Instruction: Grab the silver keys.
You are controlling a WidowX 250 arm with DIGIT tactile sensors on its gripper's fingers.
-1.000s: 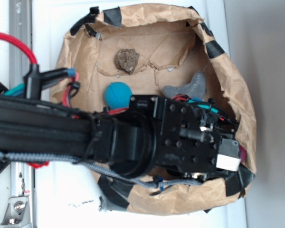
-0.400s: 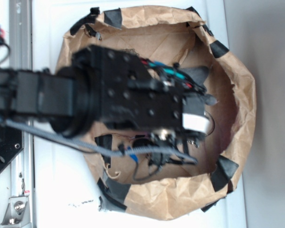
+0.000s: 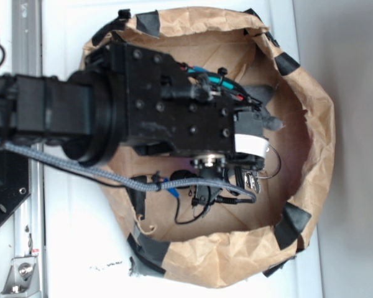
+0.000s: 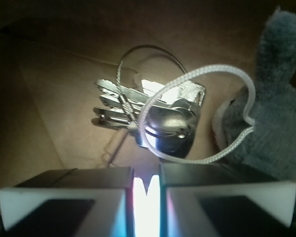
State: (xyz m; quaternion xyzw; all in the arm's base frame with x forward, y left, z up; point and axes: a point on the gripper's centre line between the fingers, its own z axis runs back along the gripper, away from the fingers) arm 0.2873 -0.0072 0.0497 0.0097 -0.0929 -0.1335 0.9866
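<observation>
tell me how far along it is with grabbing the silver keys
Done: the gripper is inside the paper bag, lined up just short of the silver keys, which lie beside the grey plush toy. In hand: nothing; the fingers are nearly together with only a thin gap, and the keys lie beyond the tips. Left: open, reach over the keys, close and lift.
</observation>
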